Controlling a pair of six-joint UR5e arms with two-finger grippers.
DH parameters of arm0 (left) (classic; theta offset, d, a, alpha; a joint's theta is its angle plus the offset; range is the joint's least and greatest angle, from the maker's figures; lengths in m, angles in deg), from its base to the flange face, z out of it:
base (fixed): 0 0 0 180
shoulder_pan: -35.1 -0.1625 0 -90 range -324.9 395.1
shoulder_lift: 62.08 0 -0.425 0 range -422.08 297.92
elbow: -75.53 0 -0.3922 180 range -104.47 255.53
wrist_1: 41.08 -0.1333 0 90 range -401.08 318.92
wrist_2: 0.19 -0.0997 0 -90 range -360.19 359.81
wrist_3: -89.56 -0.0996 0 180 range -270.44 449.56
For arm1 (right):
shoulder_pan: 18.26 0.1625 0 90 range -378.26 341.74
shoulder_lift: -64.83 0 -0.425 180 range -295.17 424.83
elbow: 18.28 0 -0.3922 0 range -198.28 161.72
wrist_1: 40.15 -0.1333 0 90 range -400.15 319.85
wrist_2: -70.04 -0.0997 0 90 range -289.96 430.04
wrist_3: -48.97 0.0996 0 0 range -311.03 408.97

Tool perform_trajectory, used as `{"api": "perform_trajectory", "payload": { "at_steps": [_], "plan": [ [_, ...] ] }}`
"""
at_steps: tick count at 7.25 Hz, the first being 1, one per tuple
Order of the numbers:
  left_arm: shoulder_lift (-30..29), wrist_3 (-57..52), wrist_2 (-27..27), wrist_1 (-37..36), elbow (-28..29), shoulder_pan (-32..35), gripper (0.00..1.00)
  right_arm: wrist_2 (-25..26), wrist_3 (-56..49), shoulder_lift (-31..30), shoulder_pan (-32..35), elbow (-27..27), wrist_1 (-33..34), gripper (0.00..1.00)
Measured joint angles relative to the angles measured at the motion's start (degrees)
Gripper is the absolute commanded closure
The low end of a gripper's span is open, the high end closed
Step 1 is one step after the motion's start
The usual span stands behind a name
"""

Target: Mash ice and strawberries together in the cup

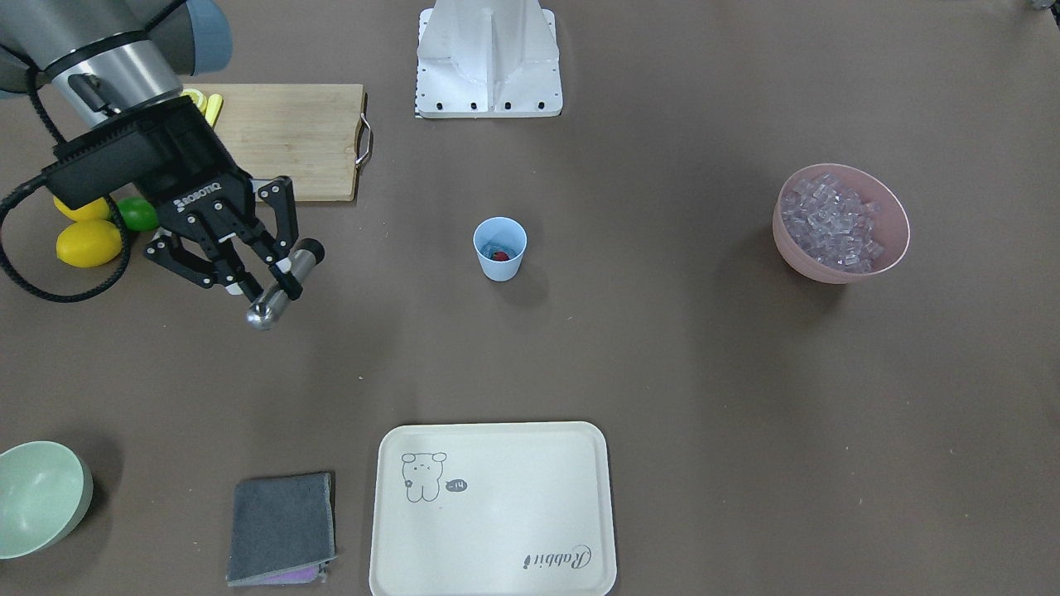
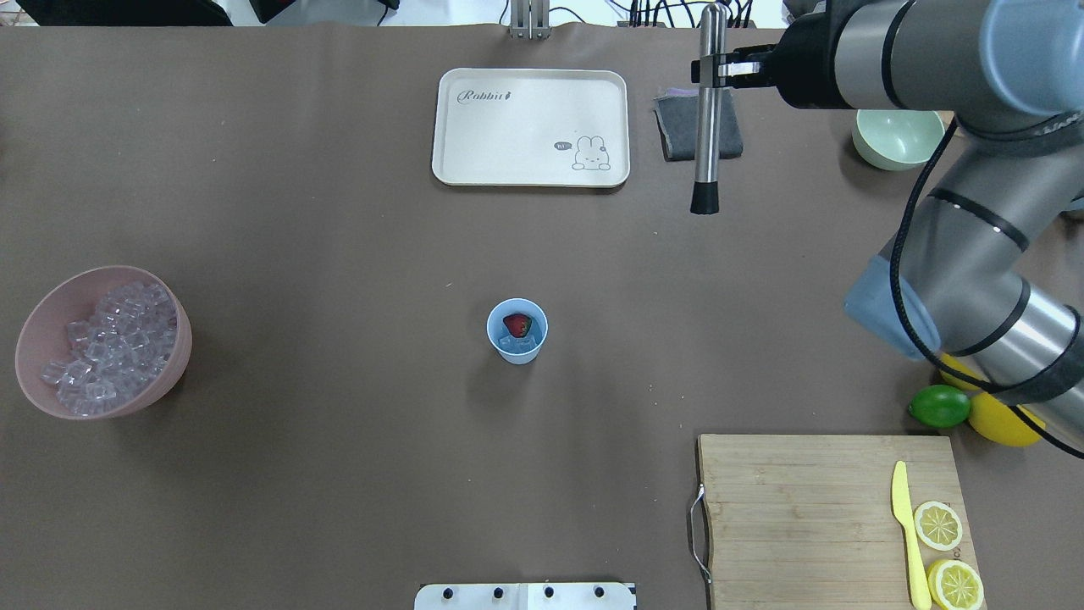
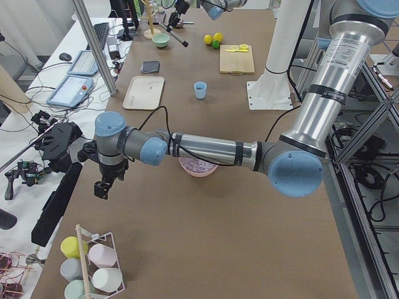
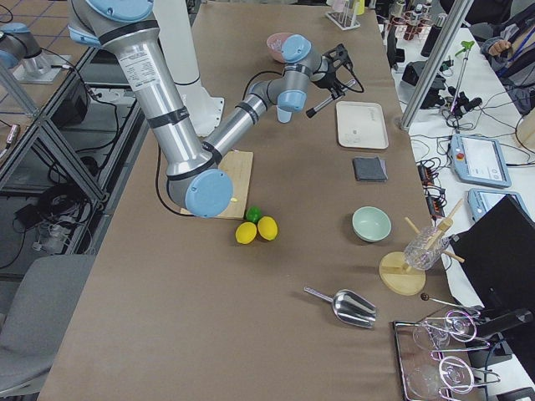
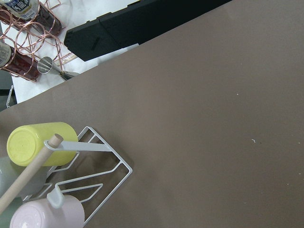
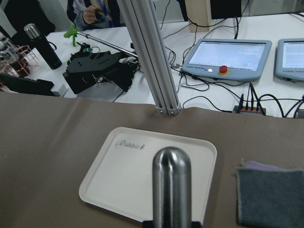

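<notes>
Centrally, the cup stands on a brown table; touchscreen panels beyond.

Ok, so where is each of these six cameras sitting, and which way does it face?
Front-facing: across the table, facing the robot's base; right gripper holds the muddler.
Overhead: behind the robot, looking forward and down; right arm shows.
Exterior left: table's left end, looking along it; left gripper near.
Exterior right: table's right end, looking along it; right arm near.
Left wrist: down onto a cup rack; no fingers show.
Right wrist: along the muddler toward the tray.
Front-facing and overhead both show the blue cup.
</notes>
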Motion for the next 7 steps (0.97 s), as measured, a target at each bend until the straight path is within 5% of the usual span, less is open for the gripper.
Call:
{"api": "perform_trajectory", "payload": {
  "at_steps": [3, 7],
  "plan": [
    [0.8, 2.8, 0.0, 0.2, 0.9, 0.2, 0.02, 23.1, 1.6, -0.3, -15.7, -0.2, -12.0, 1.00],
    [2.1, 3.1, 0.0, 0.7, 1.2, 0.3, 0.02, 47.2, -2.5, 2.0, -30.8, -0.9, -13.1, 1.00]
  ]
}}
